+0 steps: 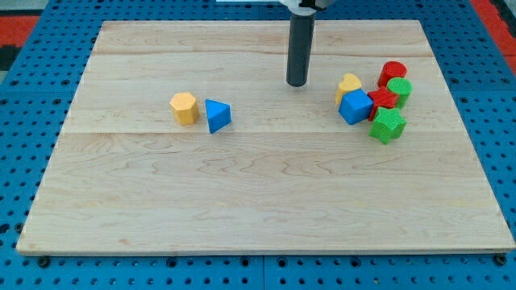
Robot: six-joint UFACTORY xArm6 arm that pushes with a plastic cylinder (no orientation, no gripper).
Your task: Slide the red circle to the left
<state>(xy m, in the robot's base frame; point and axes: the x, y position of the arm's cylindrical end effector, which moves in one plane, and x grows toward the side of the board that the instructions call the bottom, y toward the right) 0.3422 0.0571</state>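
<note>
Wooden board (pixel 266 201) on blue pegboard: our bare tip (pixel 297 84), holding nothing, stands upper centre, apart from the right-hand cluster. Our red circle (pixel 393 72) sits at its top; pushing leftward likely drags the yellow block (pixel 350 84) and green circle (pixel 399 88).

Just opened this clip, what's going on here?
A robot arm ending in a dark rod is working over a wooden board. My tip touches no block; it stands to the view's left of a cluster at the view's right: red circle, green blocks, a red block, blue cube and yellow block. A yellow hexagon and blue triangle sit apart, further left.
</note>
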